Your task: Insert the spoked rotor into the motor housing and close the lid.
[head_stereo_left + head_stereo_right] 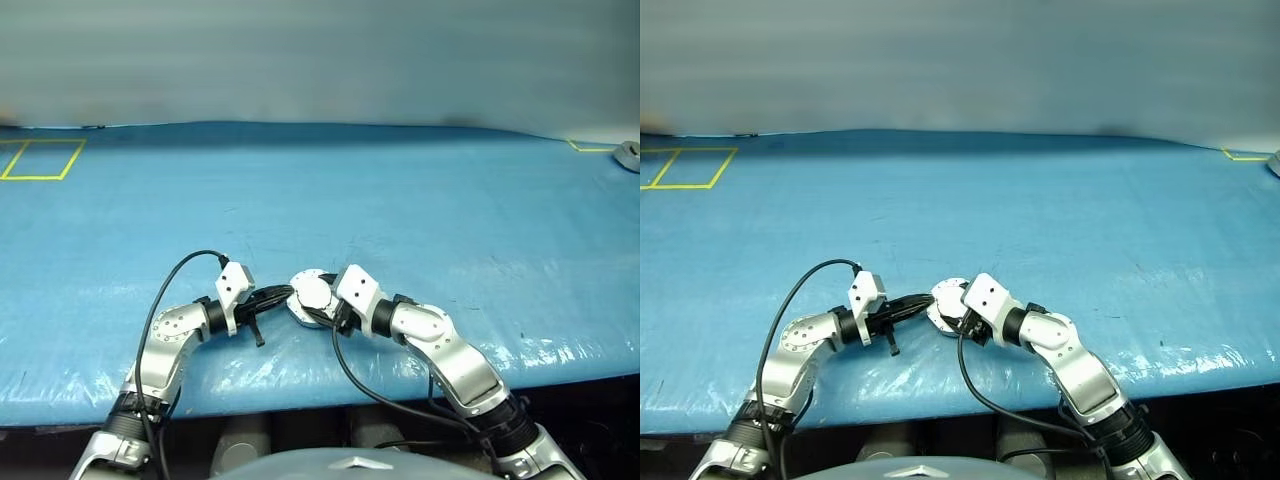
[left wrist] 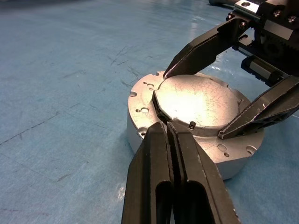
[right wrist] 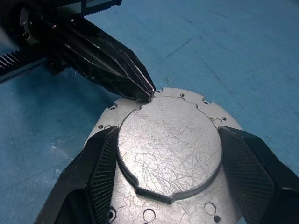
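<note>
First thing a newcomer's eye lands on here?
The two grippers meeting over one round grey motor housing at the near middle of the blue table. The right gripper straddles its raised lid, one finger on either side, while the shut left gripper noses its tip against the lid's edge.

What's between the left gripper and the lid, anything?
Nothing visible. The shut left gripper has its tips right at the edge of the lid, which lies on the housing. The right gripper straddles the lid's raised centre, its fingers against that edge on both sides.

Blue table cover (image 1: 400, 200) bears a yellow taped square (image 1: 42, 159).
</note>
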Robot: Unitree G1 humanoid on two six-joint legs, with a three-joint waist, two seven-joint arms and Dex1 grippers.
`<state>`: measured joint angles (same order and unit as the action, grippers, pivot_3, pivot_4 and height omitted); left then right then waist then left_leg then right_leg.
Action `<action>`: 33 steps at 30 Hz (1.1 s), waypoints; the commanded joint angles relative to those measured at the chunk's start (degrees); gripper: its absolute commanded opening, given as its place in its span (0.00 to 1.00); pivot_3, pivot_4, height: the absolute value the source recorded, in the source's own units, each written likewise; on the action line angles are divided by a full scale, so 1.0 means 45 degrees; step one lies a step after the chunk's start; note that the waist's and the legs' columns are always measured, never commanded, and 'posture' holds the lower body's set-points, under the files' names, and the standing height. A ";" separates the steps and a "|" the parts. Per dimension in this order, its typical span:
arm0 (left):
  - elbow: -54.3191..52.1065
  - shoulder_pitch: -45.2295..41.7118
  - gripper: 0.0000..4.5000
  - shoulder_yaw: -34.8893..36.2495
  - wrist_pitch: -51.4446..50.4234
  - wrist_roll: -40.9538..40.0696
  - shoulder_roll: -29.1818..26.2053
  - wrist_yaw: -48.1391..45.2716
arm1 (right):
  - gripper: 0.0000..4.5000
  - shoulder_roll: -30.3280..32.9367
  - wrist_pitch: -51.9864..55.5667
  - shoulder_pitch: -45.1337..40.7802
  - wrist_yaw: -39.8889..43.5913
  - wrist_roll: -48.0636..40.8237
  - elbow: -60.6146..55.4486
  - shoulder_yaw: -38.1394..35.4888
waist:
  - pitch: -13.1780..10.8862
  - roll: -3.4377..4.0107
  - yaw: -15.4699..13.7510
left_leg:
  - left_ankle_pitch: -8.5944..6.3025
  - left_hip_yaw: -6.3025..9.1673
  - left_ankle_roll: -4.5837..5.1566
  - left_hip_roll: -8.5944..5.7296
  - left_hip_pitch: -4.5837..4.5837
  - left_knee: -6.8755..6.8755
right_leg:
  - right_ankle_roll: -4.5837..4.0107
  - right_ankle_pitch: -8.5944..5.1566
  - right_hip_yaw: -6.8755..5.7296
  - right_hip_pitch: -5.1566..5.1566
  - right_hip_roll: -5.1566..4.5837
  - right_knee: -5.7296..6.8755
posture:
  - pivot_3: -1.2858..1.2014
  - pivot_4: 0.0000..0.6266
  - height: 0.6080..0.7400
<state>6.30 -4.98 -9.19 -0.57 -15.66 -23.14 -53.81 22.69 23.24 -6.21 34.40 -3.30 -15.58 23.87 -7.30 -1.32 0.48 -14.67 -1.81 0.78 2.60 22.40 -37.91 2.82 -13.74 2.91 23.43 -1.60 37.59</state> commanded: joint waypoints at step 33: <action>0.1315 -0.0345 0.00 -0.0662 0.0378 0.1248 0.0337 0.0296 | 0.99 -0.0489 -0.0709 0.1005 -0.0755 -0.0722 -0.0535 -0.1656 | 0.0085 0.0080 -0.0067 | -0.0029 0.0016 0.0052 0.0010 0.0063 0.0014 | 0.0012 0.0008 -0.0014 -0.0015 -0.0039 -0.0143 | 0.52 0.24 1.00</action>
<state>9.64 -7.32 -10.53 1.90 -12.36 -22.00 -53.07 20.25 19.51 -1.69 31.77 -6.14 -16.33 18.74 -6.92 -0.95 0.18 -14.80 -1.75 1.02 2.64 22.69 -37.85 2.88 -13.70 2.85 23.37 -1.77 36.95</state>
